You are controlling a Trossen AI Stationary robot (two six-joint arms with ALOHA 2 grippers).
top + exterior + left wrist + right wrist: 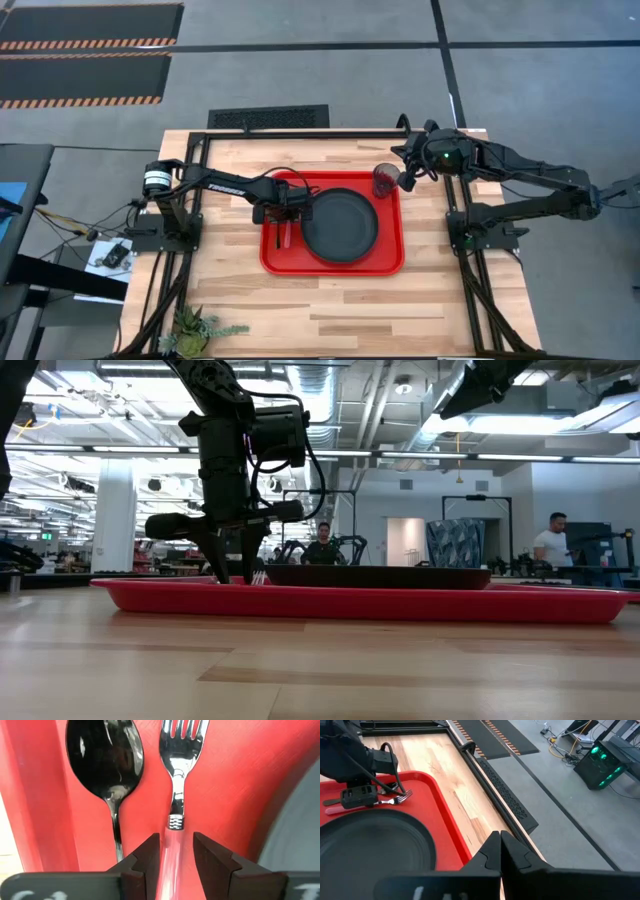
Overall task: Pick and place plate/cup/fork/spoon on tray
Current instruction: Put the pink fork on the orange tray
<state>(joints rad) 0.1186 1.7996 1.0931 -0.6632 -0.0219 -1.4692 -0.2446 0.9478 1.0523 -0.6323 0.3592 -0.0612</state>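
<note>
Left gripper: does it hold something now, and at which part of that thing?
The left gripper has its fingers on either side of the fork, at its red-pink handle just behind the metal neck. The fork lies on the tray beside the spoon.

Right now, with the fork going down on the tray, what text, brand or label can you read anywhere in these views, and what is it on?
"TROSSEN": white lettering on the left arm's forearm link in the high view, small and only just readable.
White marks on the left tool's body, at the left wrist view's edge: cut off, unreadable.
White marks on the right tool's body: blurred, unreadable.
Nothing printed on the tray, plate, cup, fork or spoon.
</note>
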